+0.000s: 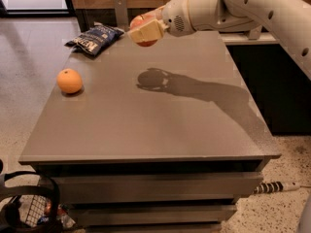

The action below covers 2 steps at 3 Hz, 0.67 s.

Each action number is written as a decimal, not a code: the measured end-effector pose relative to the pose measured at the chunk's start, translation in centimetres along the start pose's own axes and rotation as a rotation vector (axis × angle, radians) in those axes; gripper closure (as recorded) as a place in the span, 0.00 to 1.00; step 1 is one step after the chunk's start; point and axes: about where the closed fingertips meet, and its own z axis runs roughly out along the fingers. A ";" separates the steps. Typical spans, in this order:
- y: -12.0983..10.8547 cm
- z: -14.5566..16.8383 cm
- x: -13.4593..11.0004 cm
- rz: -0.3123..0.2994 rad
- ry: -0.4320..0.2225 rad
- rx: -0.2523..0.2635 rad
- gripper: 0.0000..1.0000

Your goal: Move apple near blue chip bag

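My gripper (144, 31) is shut on the apple (145, 41), a red-orange fruit mostly hidden between the pale fingers (146, 33). It holds the apple in the air above the far part of the grey table (146, 125). The blue chip bag (95, 39) lies flat at the table's far left corner, a short way left of the gripper. The gripper's shadow falls on the table below and to the right.
A smaller orange fruit (69, 80) sits near the table's left edge. A grey upright post (119, 11) stands behind the table's far edge. A dark cabinet (272, 81) stands at the right. A basket (29, 210) sits on the floor at the lower left.
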 end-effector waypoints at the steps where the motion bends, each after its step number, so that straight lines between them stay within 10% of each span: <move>1: -3.7 2.0 0.6 0.014 0.035 0.026 1.00; 2: -8.4 4.9 0.5 0.014 0.051 0.057 1.00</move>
